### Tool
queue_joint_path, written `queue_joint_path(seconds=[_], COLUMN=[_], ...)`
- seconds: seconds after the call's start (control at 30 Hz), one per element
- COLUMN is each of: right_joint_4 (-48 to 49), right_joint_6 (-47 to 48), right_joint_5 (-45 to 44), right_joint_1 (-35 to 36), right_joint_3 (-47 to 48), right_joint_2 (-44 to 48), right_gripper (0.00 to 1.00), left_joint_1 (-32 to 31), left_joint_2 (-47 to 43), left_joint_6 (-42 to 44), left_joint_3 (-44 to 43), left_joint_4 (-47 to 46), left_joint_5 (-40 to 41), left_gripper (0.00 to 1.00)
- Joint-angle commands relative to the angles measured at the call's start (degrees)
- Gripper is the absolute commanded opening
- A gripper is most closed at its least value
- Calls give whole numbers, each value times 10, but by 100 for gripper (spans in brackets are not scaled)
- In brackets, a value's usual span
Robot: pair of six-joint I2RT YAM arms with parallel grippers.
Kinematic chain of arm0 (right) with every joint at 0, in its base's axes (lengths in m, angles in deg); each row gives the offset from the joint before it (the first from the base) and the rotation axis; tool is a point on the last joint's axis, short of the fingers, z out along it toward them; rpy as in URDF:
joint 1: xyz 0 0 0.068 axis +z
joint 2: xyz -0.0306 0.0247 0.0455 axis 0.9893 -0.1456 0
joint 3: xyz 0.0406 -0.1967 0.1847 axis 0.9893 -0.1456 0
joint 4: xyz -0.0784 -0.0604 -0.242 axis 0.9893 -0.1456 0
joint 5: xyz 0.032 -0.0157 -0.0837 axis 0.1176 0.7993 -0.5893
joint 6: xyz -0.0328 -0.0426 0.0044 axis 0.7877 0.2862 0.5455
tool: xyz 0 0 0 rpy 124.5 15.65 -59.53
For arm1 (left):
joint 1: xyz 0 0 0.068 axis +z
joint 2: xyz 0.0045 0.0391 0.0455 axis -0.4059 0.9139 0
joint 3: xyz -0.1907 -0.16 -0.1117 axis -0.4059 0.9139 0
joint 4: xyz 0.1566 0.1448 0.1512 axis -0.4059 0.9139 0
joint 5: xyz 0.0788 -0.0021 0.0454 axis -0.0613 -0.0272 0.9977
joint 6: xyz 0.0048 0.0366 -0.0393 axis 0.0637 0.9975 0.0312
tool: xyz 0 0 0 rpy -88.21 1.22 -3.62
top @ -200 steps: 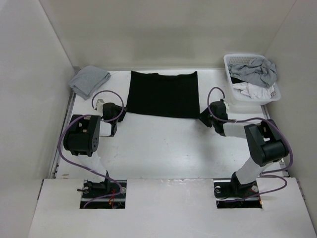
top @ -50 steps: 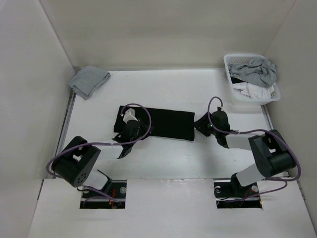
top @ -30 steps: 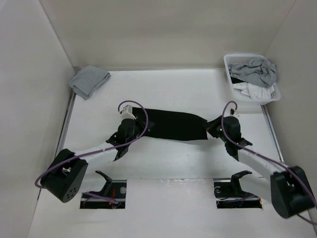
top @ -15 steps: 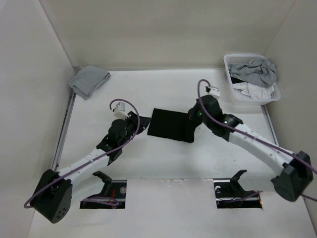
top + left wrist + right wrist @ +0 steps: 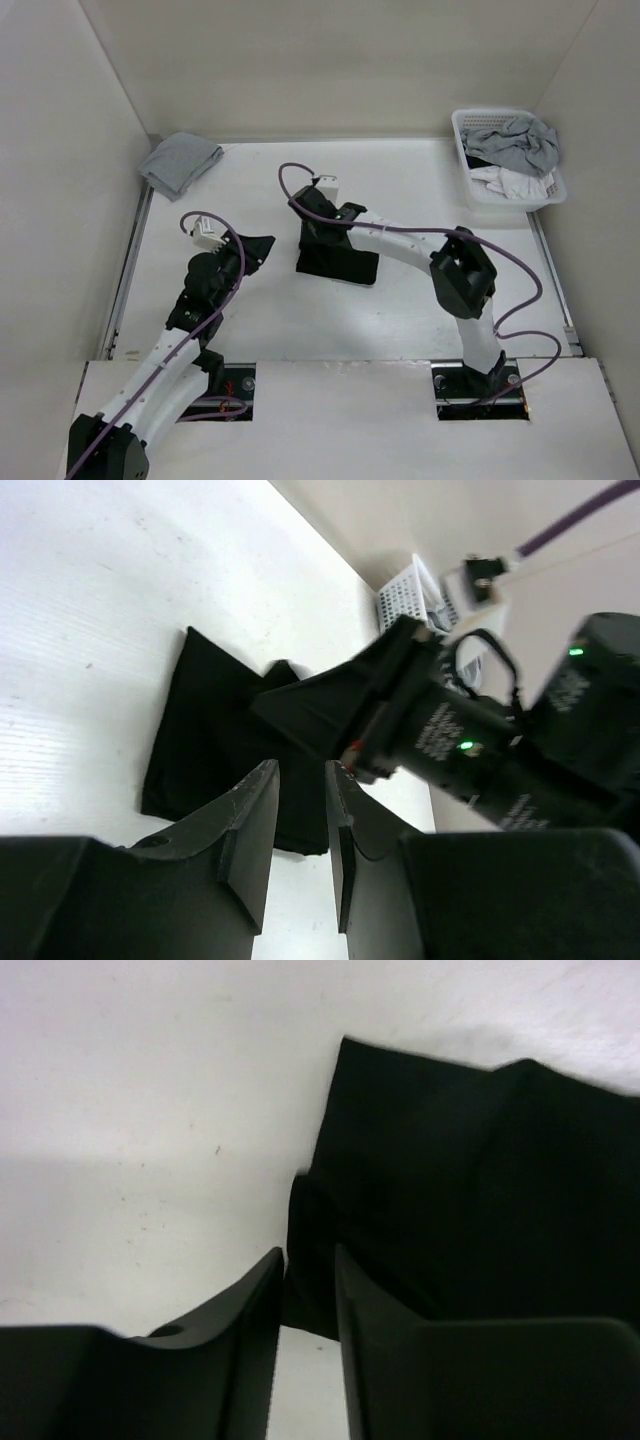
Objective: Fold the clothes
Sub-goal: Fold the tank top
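Top view: a white bench (image 5: 400,190) is enclosed by plain white walls (image 5: 340,60) at the top, left and right of the frame. The black garment (image 5: 340,265), folded into a small, roughly square packet, lies flat at the centre of the frame. It is well apart from every bench edge. A grey cloth (image 5: 180,163) sits in the upper left corner and a white basket (image 5: 515,204) of grey and white clothes in the upper right. Bare bench surrounds the packet, widest toward the left and the right.

The right arm reaches across from lower right. The right gripper (image 5: 312,240) is over the packet's left edge, and its fingers are narrowly parted. In the right wrist view (image 5: 308,1255) that edge shows through the gap, and the garment (image 5: 480,1190) is not pinched.

The left gripper (image 5: 258,248) is just left of the packet. Its fingers are narrowly parted and hold nothing. In the left wrist view (image 5: 300,770) it faces the garment (image 5: 210,750) and the right wrist.
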Motion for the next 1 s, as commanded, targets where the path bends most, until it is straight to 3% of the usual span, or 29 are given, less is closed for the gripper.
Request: queue_joint_path(seconds=[0.0, 0.1, 0.2, 0.37, 0.47, 0.53, 0.7, 0.97], right_joint_4=[-14, 36, 108, 192, 204, 220, 308, 360], right_joint_6=[-22, -20, -18, -22, -23, -17, -3, -16], right_joint_5=[5, 21, 22, 68, 100, 118, 158, 219], right_joint_1=[14, 20, 19, -34, -56, -61, -71, -89], right_joint_3=[47, 7, -91, -220, -232, -232, -256, -262], right_joint_2=[-15, 38, 125, 185, 151, 122, 87, 39], right_gripper=[34, 36, 34, 9, 4, 7, 34, 30], left_joint_1=[22, 29, 7, -69, -101, -105, -100, -84], left_joint_2=[-13, -4, 31, 134, 194, 217, 225, 186], left_joint_6=[-10, -11, -12, -9, -1, 1, -1, 7], left_joint_3=[14, 16, 4, -34, -57, -58, -35, 10], left_joint_4=[11, 6, -15, -84, -114, -126, -135, -127], left_joint_5=[-38, -39, -32, 12, 35, 40, 42, 35], left_gripper=[24, 24, 24, 24, 24, 24, 24, 24])
